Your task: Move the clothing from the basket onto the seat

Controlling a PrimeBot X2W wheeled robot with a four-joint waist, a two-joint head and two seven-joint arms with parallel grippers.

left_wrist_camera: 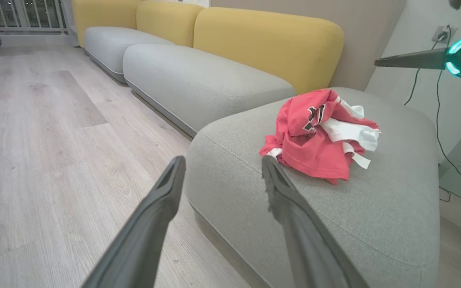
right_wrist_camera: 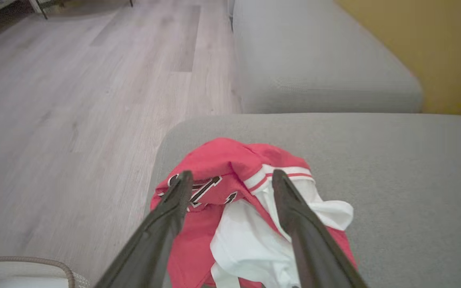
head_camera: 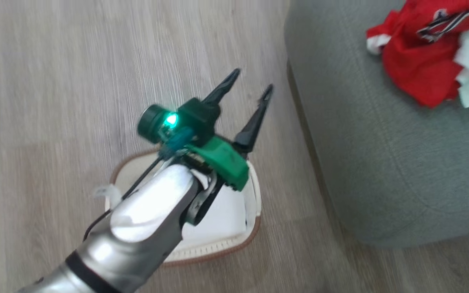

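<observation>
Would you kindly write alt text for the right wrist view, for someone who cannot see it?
Crumpled red and white clothing lies on the grey seat, seen between the open fingers of the right gripper. The basket rim shows at lower left.

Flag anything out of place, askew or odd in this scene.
Only a minor point: the clothing lies in a crumpled heap near the corner of the seat rather than spread out, though none of it hangs over the edge. The basket stands upright on the floor. Nothing looks spilled or damaged.
</observation>
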